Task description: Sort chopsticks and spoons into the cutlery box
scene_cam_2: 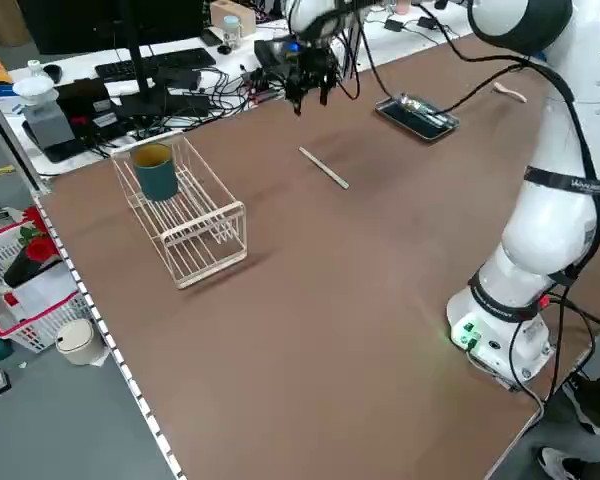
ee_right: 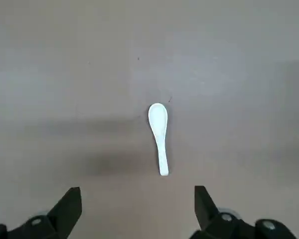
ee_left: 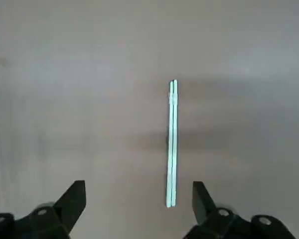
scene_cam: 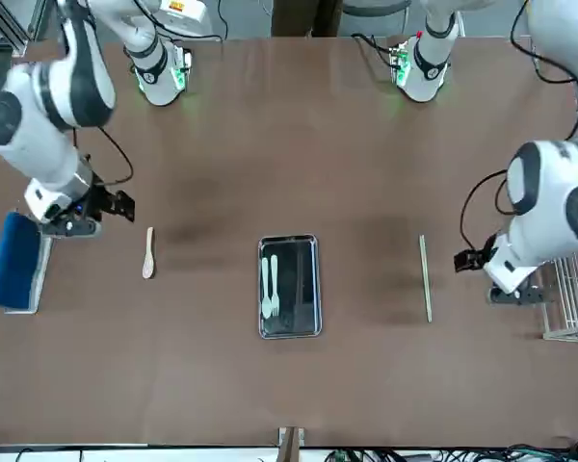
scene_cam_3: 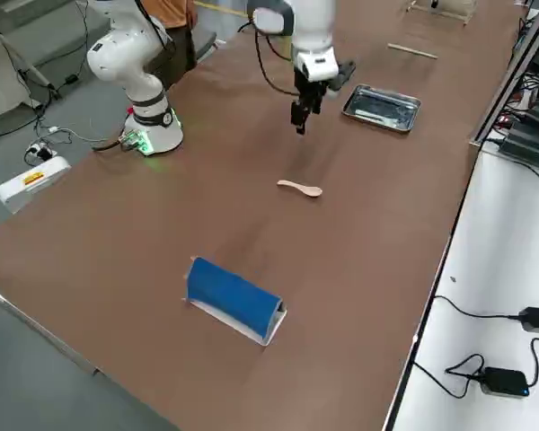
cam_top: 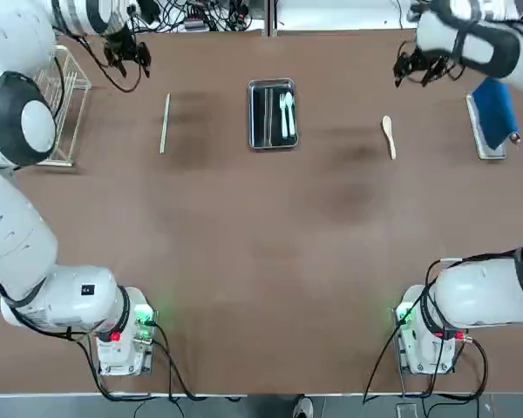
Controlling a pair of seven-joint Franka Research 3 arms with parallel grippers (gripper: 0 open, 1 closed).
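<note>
Parted, with nothing between them, the fingers of the left gripper [ee_left: 139, 211] are seen nearest its wrist camera, near the chopsticks [ee_left: 172, 144], which are laid side by side on the table [cam_top: 244, 226], left of the cutlery box [cam_top: 273, 144]. Light, stiff wood is to be expected, prone to rolling apart, so both sticks are best pinched together across the middle. The right gripper [ee_right: 138, 214] is likewise held open and empty near the spoon [ee_right: 159, 137], which is laid on the table right of the box. Slick, light plastic is suggested; it is best taken across the narrow handle just behind the bowl, since the rounded bowl could be made to skid.
</note>
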